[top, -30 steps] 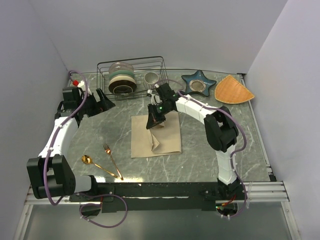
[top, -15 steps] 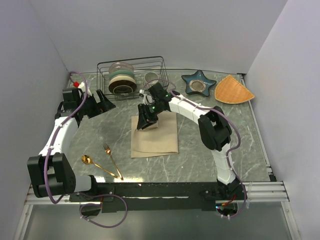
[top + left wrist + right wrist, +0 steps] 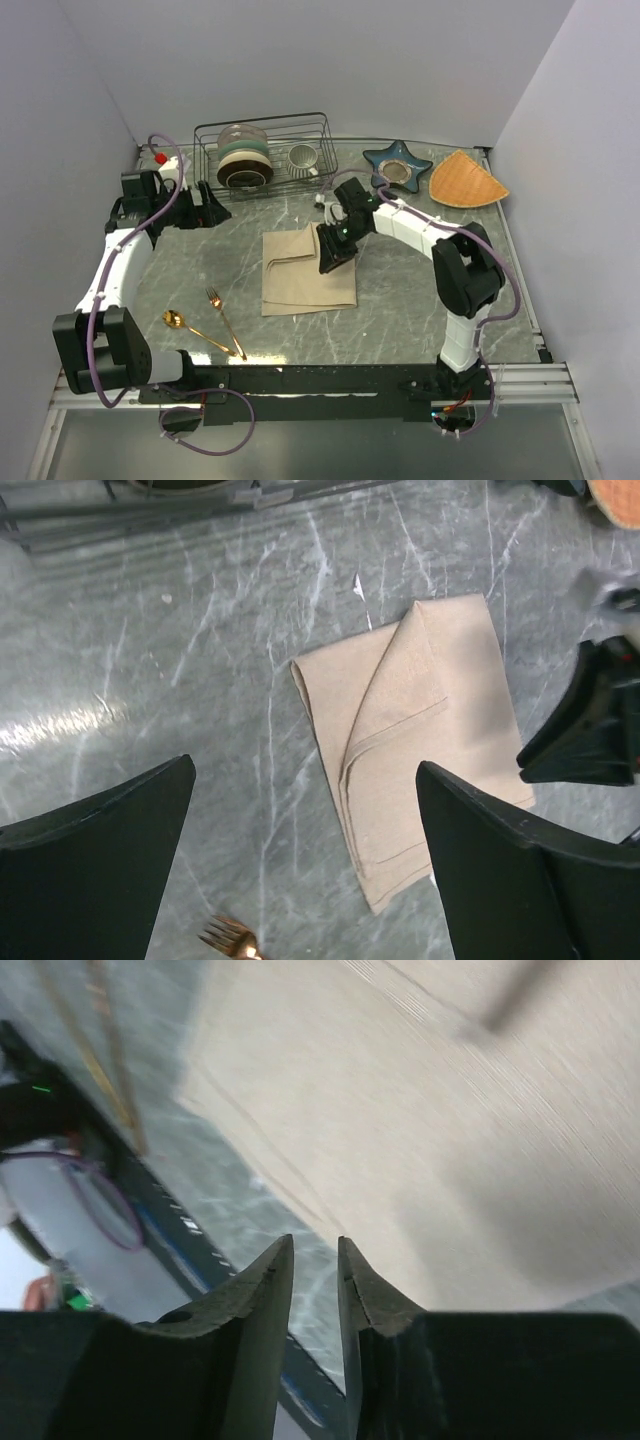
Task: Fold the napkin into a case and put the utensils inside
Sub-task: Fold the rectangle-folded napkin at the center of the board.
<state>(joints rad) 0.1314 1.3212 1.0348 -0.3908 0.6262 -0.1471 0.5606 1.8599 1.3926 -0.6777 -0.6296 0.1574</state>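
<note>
The beige napkin (image 3: 300, 280) lies flat mid-table, with a folded flap across its upper left; the left wrist view shows its layered edges (image 3: 420, 730). My right gripper (image 3: 331, 262) hovers over the napkin's right part, its jaws a narrow gap apart (image 3: 315, 1245) with nothing between them. Far to the left, beside the rack, my left gripper (image 3: 205, 205) is wide open (image 3: 305, 770) and empty. The gold spoon (image 3: 178, 320) and gold fork (image 3: 222, 318) lie near the front left. The fork's tines (image 3: 232, 942) show in the left wrist view.
A wire dish rack (image 3: 262, 125) with plates and a cup (image 3: 303, 158) stands at the back. A blue star-shaped dish (image 3: 397, 168) and an orange wedge mat (image 3: 465, 180) sit at the back right. The walls are close on both sides.
The right gripper carried a raised napkin corner leftward, let it go, and moved back right. The napkin now lies flat with a new fold. The left arm has barely moved.
</note>
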